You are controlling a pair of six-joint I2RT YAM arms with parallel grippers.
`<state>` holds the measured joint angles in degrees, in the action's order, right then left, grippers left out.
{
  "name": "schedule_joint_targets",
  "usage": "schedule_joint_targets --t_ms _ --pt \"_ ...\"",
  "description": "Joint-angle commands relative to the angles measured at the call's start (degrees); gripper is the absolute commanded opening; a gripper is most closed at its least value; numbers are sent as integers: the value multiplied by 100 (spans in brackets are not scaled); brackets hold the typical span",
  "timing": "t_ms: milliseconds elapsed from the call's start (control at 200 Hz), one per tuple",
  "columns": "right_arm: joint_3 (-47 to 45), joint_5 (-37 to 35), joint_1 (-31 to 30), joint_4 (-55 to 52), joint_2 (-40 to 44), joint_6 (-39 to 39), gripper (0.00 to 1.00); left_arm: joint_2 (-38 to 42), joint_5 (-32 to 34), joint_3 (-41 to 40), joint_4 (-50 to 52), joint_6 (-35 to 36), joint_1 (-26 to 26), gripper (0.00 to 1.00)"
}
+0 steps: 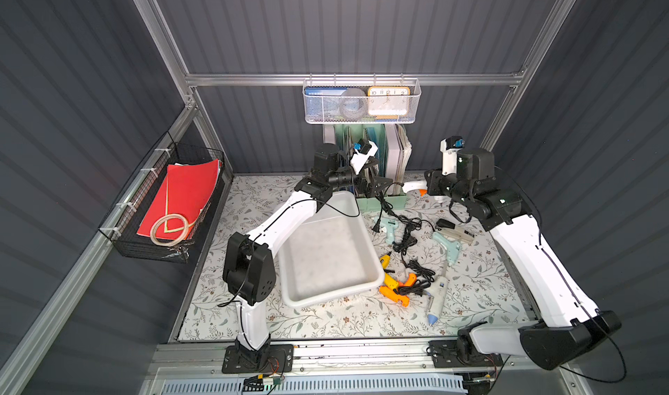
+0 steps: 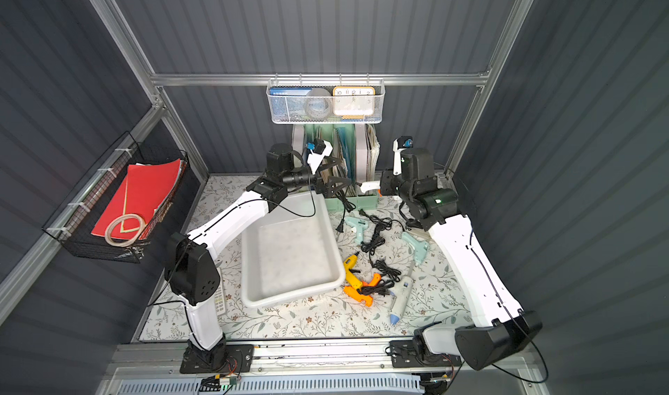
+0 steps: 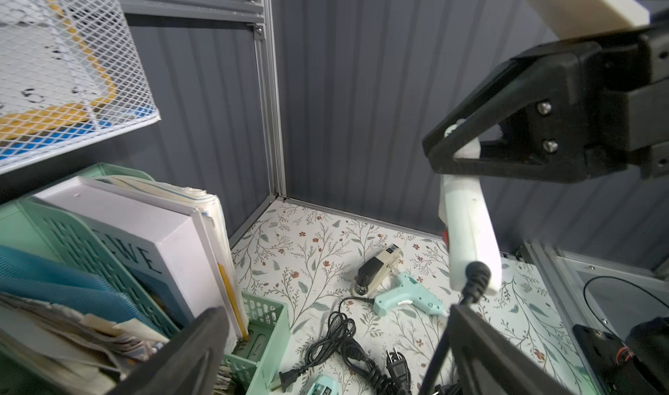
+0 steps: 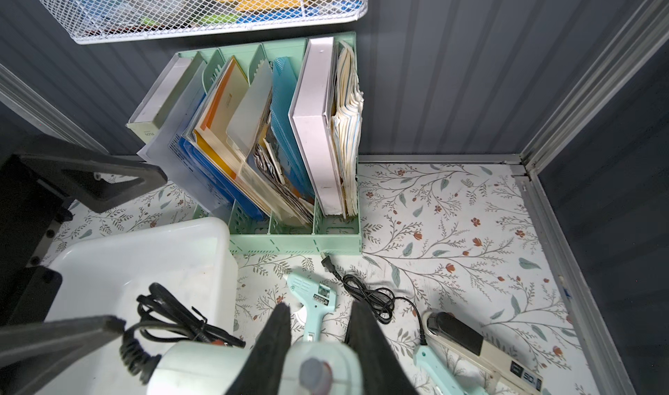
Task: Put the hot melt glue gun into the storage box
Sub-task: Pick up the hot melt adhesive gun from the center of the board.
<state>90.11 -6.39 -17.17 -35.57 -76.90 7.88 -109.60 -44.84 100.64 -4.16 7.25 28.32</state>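
Pinches the white hot melt glue gun (image 3: 470, 230) tight in the right pincer (image 1: 429, 189), up in the air by the green file holder (image 4: 297, 243), with its handle end sticking out toward the wide-spread, empty left pincer (image 1: 378, 179) close by and the storage box (image 1: 327, 298) down to the left.

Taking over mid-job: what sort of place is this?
Probably a mock office or craft desk in a grey-panelled robot cell: a mint-green plastic file holder, a white wire-mesh basket holding a clock, and corded glue guns on the floral-print tabletop.
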Motion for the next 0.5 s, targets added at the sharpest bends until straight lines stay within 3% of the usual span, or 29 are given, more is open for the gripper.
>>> schedule_joint_targets --t_ms 0,495 --pt "139 105 -79 226 -35 42 0 -130 -147 228 416 439 49 100" --pt "-11 -81 -232 374 -67 -85 0 -155 -1301 538 1120 769 131 100"
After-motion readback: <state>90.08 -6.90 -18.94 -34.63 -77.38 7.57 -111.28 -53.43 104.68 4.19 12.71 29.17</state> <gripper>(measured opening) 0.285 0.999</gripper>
